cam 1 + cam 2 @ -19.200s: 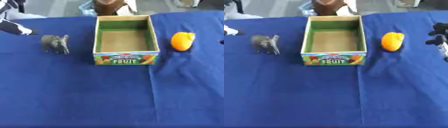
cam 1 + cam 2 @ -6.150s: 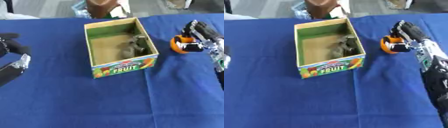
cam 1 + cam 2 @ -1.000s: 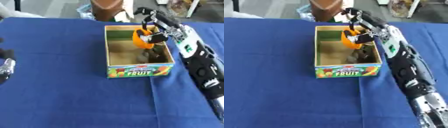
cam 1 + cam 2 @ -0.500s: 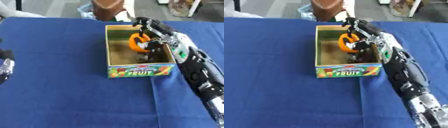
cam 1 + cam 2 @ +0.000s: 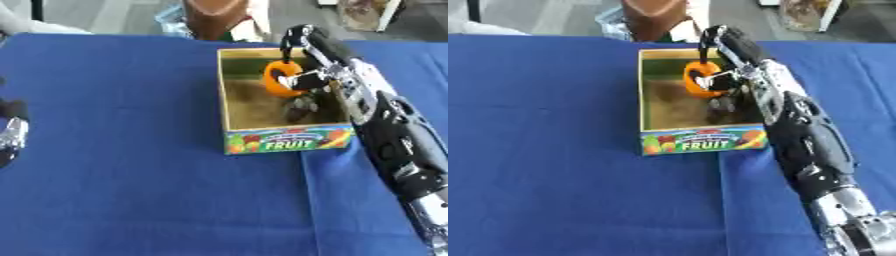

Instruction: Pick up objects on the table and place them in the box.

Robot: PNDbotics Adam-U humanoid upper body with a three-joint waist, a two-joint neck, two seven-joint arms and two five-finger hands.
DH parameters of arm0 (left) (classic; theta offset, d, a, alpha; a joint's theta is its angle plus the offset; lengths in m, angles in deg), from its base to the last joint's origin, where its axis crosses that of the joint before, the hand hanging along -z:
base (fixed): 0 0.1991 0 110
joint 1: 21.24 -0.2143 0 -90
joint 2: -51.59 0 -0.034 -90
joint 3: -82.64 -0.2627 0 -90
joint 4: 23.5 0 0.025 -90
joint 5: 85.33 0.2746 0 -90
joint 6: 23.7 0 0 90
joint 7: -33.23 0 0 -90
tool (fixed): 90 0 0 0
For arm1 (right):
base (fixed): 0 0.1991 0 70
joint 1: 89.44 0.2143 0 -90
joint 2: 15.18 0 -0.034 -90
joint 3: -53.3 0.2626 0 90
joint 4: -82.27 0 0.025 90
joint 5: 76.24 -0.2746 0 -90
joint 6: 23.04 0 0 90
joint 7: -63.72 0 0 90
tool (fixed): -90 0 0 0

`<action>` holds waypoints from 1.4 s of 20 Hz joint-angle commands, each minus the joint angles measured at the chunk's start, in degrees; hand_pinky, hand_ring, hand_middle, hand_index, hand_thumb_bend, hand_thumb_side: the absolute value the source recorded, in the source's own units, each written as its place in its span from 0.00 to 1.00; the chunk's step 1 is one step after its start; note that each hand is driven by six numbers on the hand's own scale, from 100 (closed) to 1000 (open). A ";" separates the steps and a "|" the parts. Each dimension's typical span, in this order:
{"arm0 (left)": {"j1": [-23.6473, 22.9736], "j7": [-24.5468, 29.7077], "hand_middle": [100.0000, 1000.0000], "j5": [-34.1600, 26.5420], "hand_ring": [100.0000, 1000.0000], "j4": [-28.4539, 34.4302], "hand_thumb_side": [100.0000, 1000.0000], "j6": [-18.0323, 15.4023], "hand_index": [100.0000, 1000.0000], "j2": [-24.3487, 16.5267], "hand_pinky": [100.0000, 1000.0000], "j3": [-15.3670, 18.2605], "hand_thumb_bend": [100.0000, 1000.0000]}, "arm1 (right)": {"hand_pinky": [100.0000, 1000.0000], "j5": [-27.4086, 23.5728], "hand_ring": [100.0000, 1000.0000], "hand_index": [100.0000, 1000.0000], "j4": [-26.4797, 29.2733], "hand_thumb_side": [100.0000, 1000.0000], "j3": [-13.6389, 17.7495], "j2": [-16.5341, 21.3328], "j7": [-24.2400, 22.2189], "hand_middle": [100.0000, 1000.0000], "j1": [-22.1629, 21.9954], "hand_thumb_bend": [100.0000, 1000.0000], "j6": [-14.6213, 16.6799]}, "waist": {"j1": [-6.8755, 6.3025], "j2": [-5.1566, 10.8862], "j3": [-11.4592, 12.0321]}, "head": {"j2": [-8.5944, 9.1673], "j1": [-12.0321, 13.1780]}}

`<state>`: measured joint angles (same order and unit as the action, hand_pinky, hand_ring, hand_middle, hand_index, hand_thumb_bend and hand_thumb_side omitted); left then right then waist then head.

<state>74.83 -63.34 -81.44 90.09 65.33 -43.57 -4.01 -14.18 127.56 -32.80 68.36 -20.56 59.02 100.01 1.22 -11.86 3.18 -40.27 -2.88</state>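
Table: box at centre-right, toward the far edge. In box: toy on the floor at right; fruit above and behind it, in the right hand reaching over the right wall. Left hand at table's left edge, well apart.

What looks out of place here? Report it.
Nothing stands out. The box sits upright on the blue table, the grey object lies inside it, and the right robot hand holds the orange object over the box.

orange object held inside box | grey figure on box floor
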 commanded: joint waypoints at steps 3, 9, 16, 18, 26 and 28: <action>0.43 0.03 0.37 0.23 0.45 1.01 0.00 -0.05 0.69 -0.55 0.52 0.50 0.11 | 0.63 2.10 0.74 0.30 0.23 0.07 -0.63 0.68 5.13 0.52 1.01 0.20 -0.83 | -0.28 0.86 -0.06 | 0.30 0.15; 0.41 0.02 0.37 0.22 0.45 1.01 0.00 -0.06 0.69 -0.54 0.52 0.53 0.11 | 0.65 5.64 0.76 0.32 -2.33 0.11 -1.81 0.66 10.55 0.54 1.03 0.19 -1.04 | -0.31 0.85 -0.09 | 0.28 0.17; 0.38 0.02 0.37 0.25 0.45 1.01 0.00 -0.04 0.69 -0.51 0.52 0.57 0.11 | 0.66 10.40 0.77 0.29 -5.23 0.11 -2.72 0.56 16.51 0.55 1.01 0.21 -1.00 | -0.29 0.86 -0.08 | 0.25 0.26; 0.37 0.02 0.37 0.25 0.45 1.01 0.00 -0.06 0.69 -0.52 0.52 0.57 0.11 | 0.66 11.46 0.77 0.21 -5.99 0.11 -2.83 0.52 17.98 0.55 1.03 0.21 -1.00 | -0.29 0.86 -0.07 | 0.25 0.26; 0.33 0.05 0.37 0.26 0.45 1.01 0.00 -0.05 0.69 -0.51 0.52 0.58 0.11 | 0.66 13.43 0.78 0.43 -7.30 0.13 -2.88 0.53 20.34 0.56 1.05 0.21 -0.92 | -0.27 0.85 -0.06 | 0.27 0.35; 0.35 0.04 0.37 0.27 0.45 1.01 0.00 -0.07 0.69 -0.53 0.52 0.60 0.11 | 0.67 13.91 0.78 0.61 -7.38 0.14 -2.95 0.57 20.22 0.57 1.06 0.21 -0.77 | -0.28 0.85 -0.07 | 0.23 0.37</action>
<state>74.82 -63.34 -81.41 90.09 65.33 -43.56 -4.01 -0.94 120.16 -35.69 68.11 -0.55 59.08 99.16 1.19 -11.86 3.14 -40.27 -2.63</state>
